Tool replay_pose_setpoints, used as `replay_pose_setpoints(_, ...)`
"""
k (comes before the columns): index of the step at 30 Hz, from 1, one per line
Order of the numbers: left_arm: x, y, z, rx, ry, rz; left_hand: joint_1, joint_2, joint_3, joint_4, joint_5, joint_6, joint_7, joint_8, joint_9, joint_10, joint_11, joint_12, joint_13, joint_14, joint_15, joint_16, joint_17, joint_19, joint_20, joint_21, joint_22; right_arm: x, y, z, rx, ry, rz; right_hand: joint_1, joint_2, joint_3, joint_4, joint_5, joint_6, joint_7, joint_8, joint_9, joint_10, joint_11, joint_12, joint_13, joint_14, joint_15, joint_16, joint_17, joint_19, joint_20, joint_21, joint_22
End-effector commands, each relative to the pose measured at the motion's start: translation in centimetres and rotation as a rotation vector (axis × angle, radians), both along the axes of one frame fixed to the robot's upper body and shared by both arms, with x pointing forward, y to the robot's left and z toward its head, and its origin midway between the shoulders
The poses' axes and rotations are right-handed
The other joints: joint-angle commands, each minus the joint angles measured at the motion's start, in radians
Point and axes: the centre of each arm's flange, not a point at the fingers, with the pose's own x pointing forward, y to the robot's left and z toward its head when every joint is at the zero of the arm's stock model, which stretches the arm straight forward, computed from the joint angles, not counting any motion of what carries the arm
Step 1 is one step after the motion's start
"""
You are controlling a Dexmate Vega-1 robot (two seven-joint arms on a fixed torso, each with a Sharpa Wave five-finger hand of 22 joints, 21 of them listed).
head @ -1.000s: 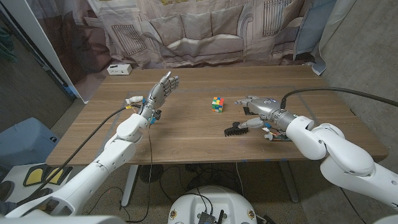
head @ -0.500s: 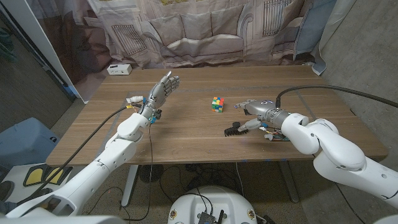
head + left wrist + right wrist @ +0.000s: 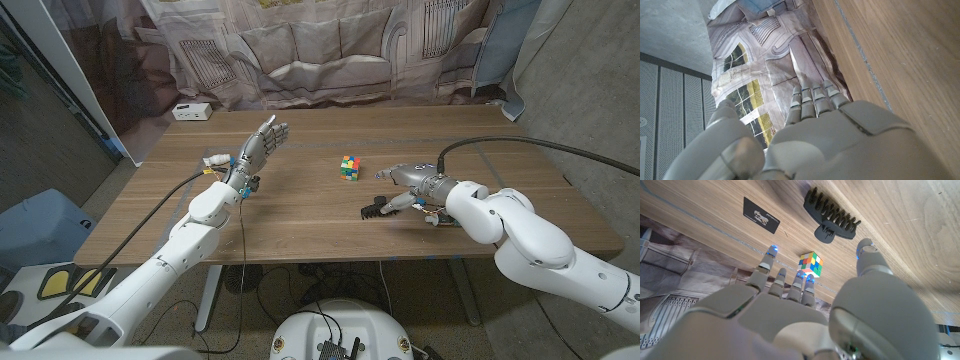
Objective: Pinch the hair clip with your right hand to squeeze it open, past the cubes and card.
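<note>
The black hair clip (image 3: 375, 209) is seen lying on the table (image 3: 300, 215), near the cube (image 3: 349, 168), just beside the spread, empty right hand (image 3: 408, 185), and is judged light, stiff and springy, best pinched at its rear levers.

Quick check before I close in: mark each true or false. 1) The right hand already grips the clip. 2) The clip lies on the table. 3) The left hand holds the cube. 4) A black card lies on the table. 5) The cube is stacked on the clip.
1) False. The right hand is open, fingers apart, short of the clip.
2) True. The clip lies on the table.
3) False. The left hand holds nothing; the cube sits on the table.
4) True. The card lies there.
5) False. They lie apart.
</note>
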Motion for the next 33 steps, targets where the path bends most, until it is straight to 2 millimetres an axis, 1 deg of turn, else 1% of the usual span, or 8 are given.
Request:
replay_pose_setpoints(1,0.1,-0.1,-0.2,-0.001,0.005,0.002,0.0,0.009,0.003,-0.003,-0.003,0.006,0.0,-0.002,0.003,0.008,0.001,-0.002,0.002,0.009,-0.002,0.0,0.002,0.006,0.003,-0.001,0.005,1.0,0.2,-0.3,-0.015,0.025,-0.001,0.018,0.003,0.011,-0.001,0.007,0.008,-0.01,0.007,0.005,0.006,-0.01,0.006,0.001,0.013,-0.004,0.006,0.002,0.01,-0.004,0.003,0.001)
replay_pose_setpoints(4,0.1,0.0,-0.4,-0.003,0.01,0.005,0.0,0.01,0.003,-0.003,-0.003,0.006,0.0,-0.003,0.003,0.008,0.002,-0.002,0.002,0.008,-0.002,0.0,0.002,0.006,0.002,-0.002,0.005,1.2,0.3,-0.4,-0.023,0.029,0.0,0.028,0.005,0.015,-0.002,0.009,0.016,-0.017,0.01,0.005,0.014,-0.011,0.008,0.0,0.019,-0.009,0.007,0.002,0.015,-0.006,0.003,0.001)
replay_pose_setpoints(9,-0.1,0.2,-0.7,-0.007,0.011,0.013,0.0,0.01,0.003,-0.004,-0.003,0.007,0.0,-0.002,0.003,0.008,0.003,-0.002,0.002,0.008,-0.001,-0.001,0.002,0.006,0.002,-0.002,0.005,1.6,0.3,-0.5,-0.027,0.036,0.007,0.04,0.002,0.018,-0.003,0.009,0.024,-0.023,0.012,0.006,0.028,-0.022,0.011,0.0,0.032,-0.013,0.01,0.001,0.024,-0.004,0.004,0.001)
replay_pose_setpoints(15,-0.2,0.3,-0.8,-0.009,0.014,0.015,0.0,0.011,0.004,-0.004,-0.003,0.008,0.001,-0.002,0.003,0.009,0.002,-0.003,0.002,0.009,-0.001,-0.001,0.002,0.006,0.002,-0.002,0.005,2.1,0.4,-0.8,-0.042,0.047,0.015,0.055,0.008,0.025,-0.004,0.011,0.034,-0.03,0.014,0.006,0.037,-0.025,0.013,0.0,0.039,-0.019,0.011,0.001,0.031,-0.003,0.005,0.001)
replay_pose_setpoints(17,-0.1,0.3,-0.8,-0.008,0.016,0.014,0.0,0.011,0.004,-0.005,-0.003,0.008,0.0,-0.003,0.003,0.008,0.003,-0.003,0.002,0.01,-0.002,0.0,0.002,0.006,0.001,-0.002,0.005,2.1,0.5,-0.9,-0.041,0.044,0.017,0.062,0.008,0.028,-0.005,0.012,0.036,-0.035,0.014,0.006,0.044,-0.03,0.014,-0.001,0.049,-0.023,0.014,0.0,0.035,-0.003,0.005,0.001)
replay_pose_setpoints(22,0.0,0.1,-0.9,-0.004,0.019,0.01,-0.001,0.011,0.004,-0.005,-0.003,0.009,0.0,-0.002,0.003,0.009,0.003,-0.003,0.002,0.009,-0.002,-0.001,0.002,0.005,0.001,-0.002,0.005,2.4,0.4,-1.1,-0.035,0.026,0.02,0.068,0.003,0.029,-0.002,0.012,0.052,-0.045,0.018,0.006,0.061,-0.039,0.018,-0.001,0.067,-0.028,0.019,0.001,0.049,-0.004,0.007,0.001)
replay_pose_setpoints(29,0.2,0.1,-0.8,0.0,0.022,0.009,-0.001,0.012,0.004,-0.006,-0.003,0.01,0.0,-0.002,0.003,0.01,0.003,-0.003,0.003,0.009,-0.001,-0.001,0.002,0.006,0.001,-0.002,0.005,3.0,0.4,-1.4,-0.028,0.011,0.026,0.071,0.001,0.028,0.003,0.012,0.075,-0.052,0.024,0.006,0.086,-0.049,0.023,-0.001,0.093,-0.037,0.026,0.001,0.072,-0.006,0.012,0.001)
replay_pose_setpoints(33,0.3,0.1,-0.7,0.001,0.023,0.009,-0.001,0.012,0.004,-0.006,-0.003,0.009,0.0,-0.003,0.003,0.009,0.001,-0.003,0.003,0.009,-0.001,-0.001,0.002,0.005,0.001,-0.002,0.005,3.5,0.4,-1.6,-0.031,0.012,0.026,0.079,0.001,0.03,0.001,0.013,0.078,-0.055,0.024,0.006,0.088,-0.052,0.022,-0.001,0.1,-0.041,0.027,0.001,0.081,-0.008,0.014,0.001)
